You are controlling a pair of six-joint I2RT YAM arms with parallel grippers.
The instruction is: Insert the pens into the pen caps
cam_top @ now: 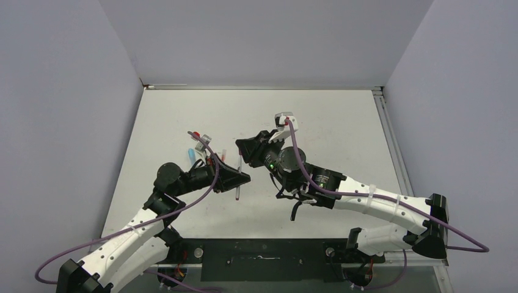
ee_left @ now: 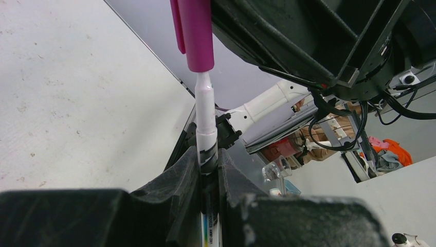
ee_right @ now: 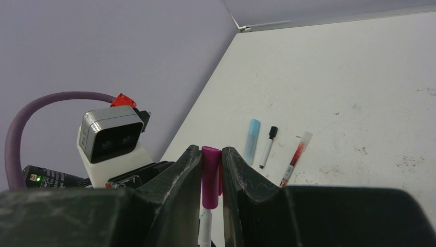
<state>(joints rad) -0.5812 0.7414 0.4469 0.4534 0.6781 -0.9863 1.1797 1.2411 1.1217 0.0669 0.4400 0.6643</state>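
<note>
My left pincer [ee_left: 208, 165] pinches the white pen [ee_left: 205, 110] by its barrel. My right pincer [ee_right: 211, 160] pinches the magenta cap [ee_right: 211, 177], held in line so the tip meets its mouth.

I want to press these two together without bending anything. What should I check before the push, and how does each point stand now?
1. Left claw shut on the pen: ok.
2. Right claw shut on the pink cap: ok.
3. Pen tip inside the cap's mouth: ok.
4. Pen and cap in line: ok, near straight in both wrist views.
5. Cap fully seated: not ok, the pen's white neck shows below it.
6. How far the tip sits inside: cannot tell.
</note>
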